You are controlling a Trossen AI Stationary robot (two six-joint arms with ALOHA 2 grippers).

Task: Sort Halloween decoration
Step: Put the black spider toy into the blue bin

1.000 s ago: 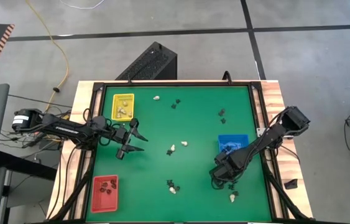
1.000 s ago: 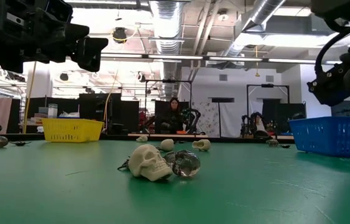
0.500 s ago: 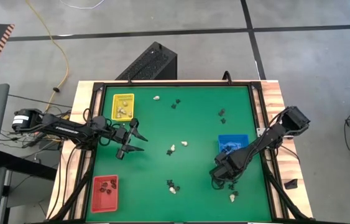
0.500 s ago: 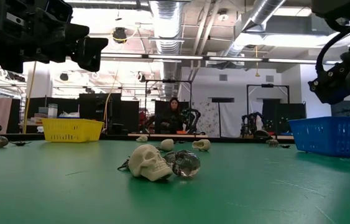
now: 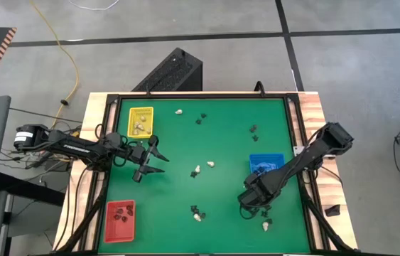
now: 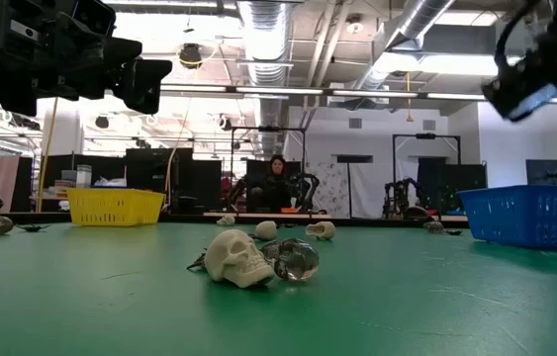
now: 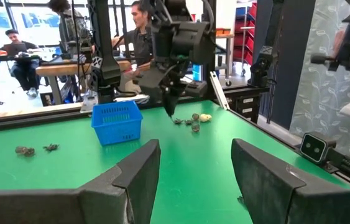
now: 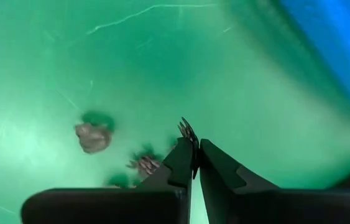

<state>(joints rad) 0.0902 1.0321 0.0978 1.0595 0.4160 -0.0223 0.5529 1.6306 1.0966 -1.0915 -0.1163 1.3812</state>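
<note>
A small cream skull point(image 6: 235, 258), smooth and bumpy like plastic, lies on the flat green table point(image 5: 221, 135). It is well apart from the blue tray point(image 5: 265, 156), on the side toward the left arm. A shiny clear round trinket point(image 6: 298, 261) touches the skull.

The right gripper point(image 5: 245, 210) hangs near the blue tray's near corner. Its two dark fingers are pressed together on a tiny black spiky trinket point(image 8: 186, 128), which sticks out at the tips. A small lumpy trinket point(image 8: 92, 137) lies on the green below it.

The blue tray is a box with thin bars for walls, like a little basket.

The left gripper point(image 5: 160, 161) waits far from the blue tray, across the table, with its fingers spread wide and nothing in them.

More cream and black trinkets are dotted over the green beyond the blue tray. The red tray point(image 5: 109, 213) and the yellow tray point(image 5: 130, 121) sit at the table's far side from the blue tray.
</note>
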